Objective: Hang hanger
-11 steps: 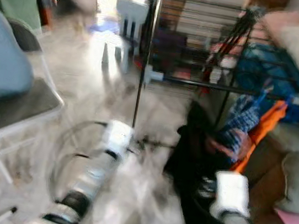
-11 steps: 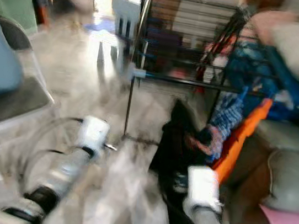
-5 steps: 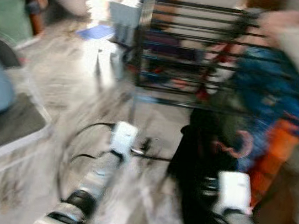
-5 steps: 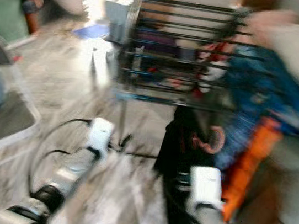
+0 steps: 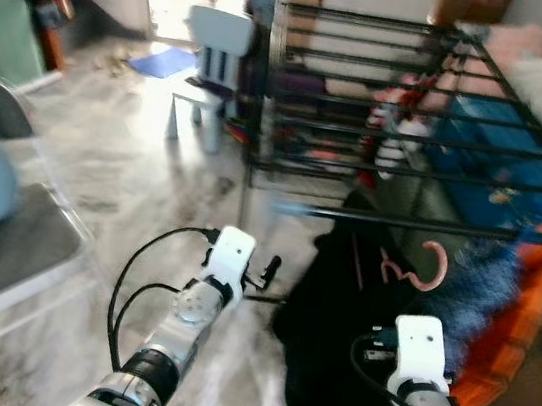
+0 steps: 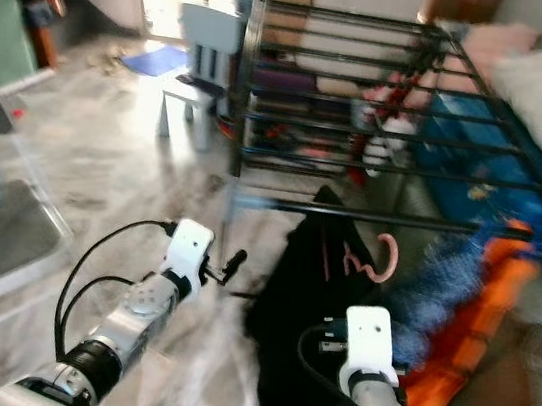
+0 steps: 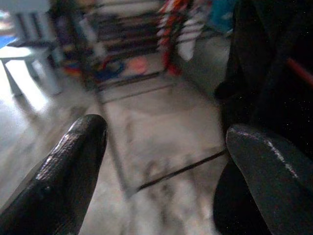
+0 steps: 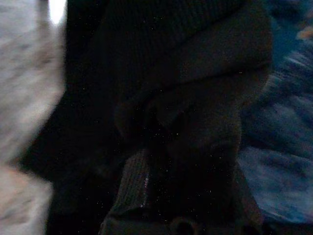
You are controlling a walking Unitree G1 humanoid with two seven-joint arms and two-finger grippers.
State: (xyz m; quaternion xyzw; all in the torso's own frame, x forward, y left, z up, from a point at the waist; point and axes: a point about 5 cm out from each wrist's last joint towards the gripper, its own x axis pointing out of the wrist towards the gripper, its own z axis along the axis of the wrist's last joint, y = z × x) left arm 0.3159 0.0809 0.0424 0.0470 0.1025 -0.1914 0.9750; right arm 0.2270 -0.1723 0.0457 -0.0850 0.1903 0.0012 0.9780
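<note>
A pink hanger carrying a black garment is seen just above and ahead of the right hand; its hook sits just below the front bar of the black drying rack — whether it touches the bar cannot be told; the right hand is buried in dark cloth, and its grip cannot be told; the left hand is held low over the marble floor, fingers spread apart and grasping nothing — well to the left of the hanger.

I see the rack ahead; a garment with a hook sits just before it, a small child's chair to its left, a chair further left.
</note>
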